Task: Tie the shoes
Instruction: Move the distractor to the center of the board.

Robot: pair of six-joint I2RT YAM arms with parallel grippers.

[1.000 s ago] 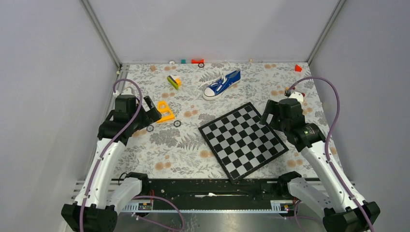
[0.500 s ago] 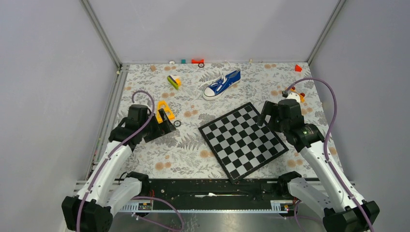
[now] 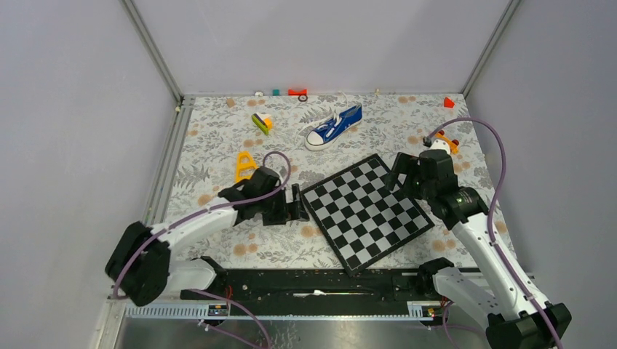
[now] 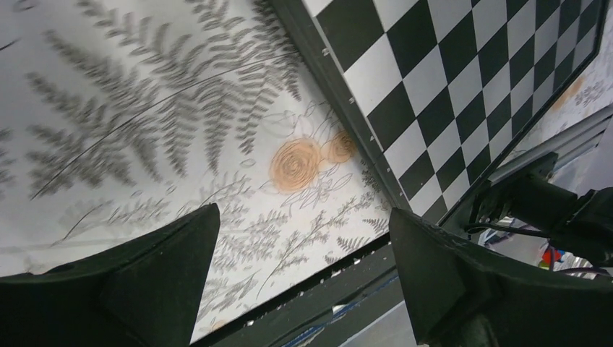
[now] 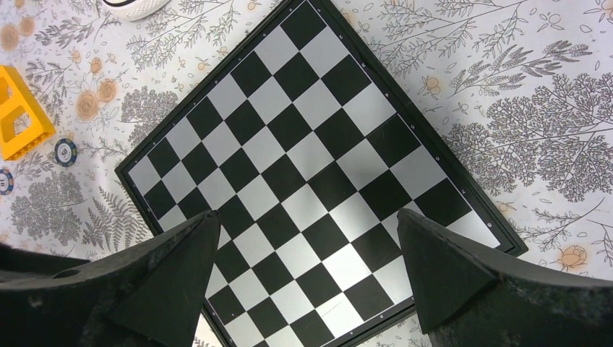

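top external: the blue sneaker (image 3: 333,126) lies on the flower-patterned desk (image 3: 218,138) near the middle of the far edge, its white toe cap pointing toward the near left corner. whether its laces are tied is too small to tell. a chessboard (image 3: 364,211) lies askew toward the near edge, well apart from the shoe. the left end effector (image 3: 297,204) reaches low across the desk, just beside the board's left corner, fingers spread apart and holding nothing. the right end effector (image 3: 397,173) hangs over the board's right side, also spread wide and empty. a yellow toy (image 3: 245,166) sits behind the left arm.

left wrist: the left end effector (image 4: 303,212) has its two dark fingers (image 4: 144,282) wide apart over the printed desk (image 4: 144,108), with the chessboard (image 4: 463,79) edge running alongside.

right wrist: the right end effector (image 5: 307,215) is open above the chessboard (image 5: 318,166). the sneaker (image 5: 134,6) shows only its white toe at the top edge. the yellow toy (image 5: 18,116) is at the left.
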